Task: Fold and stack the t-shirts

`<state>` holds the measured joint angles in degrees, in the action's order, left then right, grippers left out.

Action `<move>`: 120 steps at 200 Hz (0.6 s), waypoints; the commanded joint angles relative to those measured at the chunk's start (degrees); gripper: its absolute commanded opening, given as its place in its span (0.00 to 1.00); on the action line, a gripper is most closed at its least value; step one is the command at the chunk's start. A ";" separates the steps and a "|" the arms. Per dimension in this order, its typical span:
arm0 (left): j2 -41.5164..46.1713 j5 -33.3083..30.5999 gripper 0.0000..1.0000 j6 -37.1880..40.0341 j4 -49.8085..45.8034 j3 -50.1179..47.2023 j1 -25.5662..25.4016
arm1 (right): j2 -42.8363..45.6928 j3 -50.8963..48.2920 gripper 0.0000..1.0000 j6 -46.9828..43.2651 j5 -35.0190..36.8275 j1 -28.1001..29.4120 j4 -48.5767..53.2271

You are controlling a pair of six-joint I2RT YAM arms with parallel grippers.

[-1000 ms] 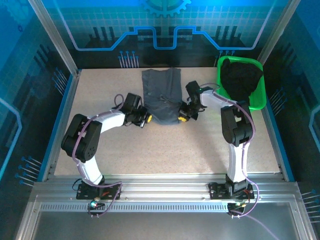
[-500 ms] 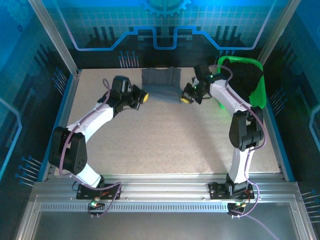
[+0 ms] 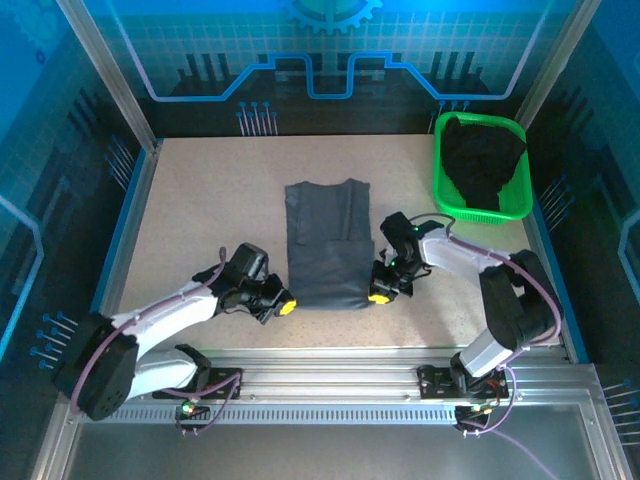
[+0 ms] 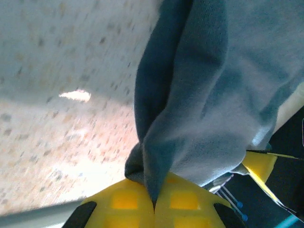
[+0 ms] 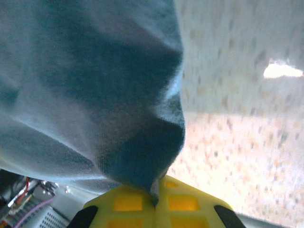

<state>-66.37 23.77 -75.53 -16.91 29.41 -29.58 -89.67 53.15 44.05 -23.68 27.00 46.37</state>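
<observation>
The slate-grey t-shirt [image 3: 326,243] lies as a long strip in the middle of the table, its near part doubled over. My left gripper [image 3: 283,306] is shut on the near left corner of the grey shirt [image 4: 209,95], cloth pinched between its yellow fingers [image 4: 124,202]. My right gripper [image 3: 379,293] is shut on the near right corner of the same shirt [image 5: 90,85], its yellow fingers [image 5: 185,203] closed on a fold of cloth. The black t-shirt [image 3: 482,160] lies bunched in the green basket [image 3: 438,180] at the far right.
The speckled tabletop [image 3: 200,220] is bare on both sides of the grey shirt. A metal rail [image 3: 320,365] runs along the near edge, close behind both grippers. Blue frame walls border the table left and right.
Both grippers went from the shirt's near edge to the far end of the table, then came back toward the near edge with grey cloth in their fingers. The shirt now reaches nearer the front rail.
</observation>
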 commanded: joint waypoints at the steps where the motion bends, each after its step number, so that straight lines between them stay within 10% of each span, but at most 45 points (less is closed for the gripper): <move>1: 5.14 0.75 0.00 0.16 -7.79 1.22 0.06 | 5.27 0.74 0.00 -0.69 0.26 1.36 5.64; 66: 5.30 -8.46 0.00 -0.08 -8.95 18.59 4.02 | 3.25 22.53 0.00 1.10 5.61 -2.15 16.22; 120: -21.27 -2.10 0.00 4.45 -2.42 40.76 14.84 | -18.56 50.98 0.00 4.57 8.07 -9.27 16.67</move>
<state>-76.14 19.49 -74.39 -23.14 61.49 -17.85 -98.39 93.86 46.17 -18.37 20.82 60.77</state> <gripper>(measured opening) 0.053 0.059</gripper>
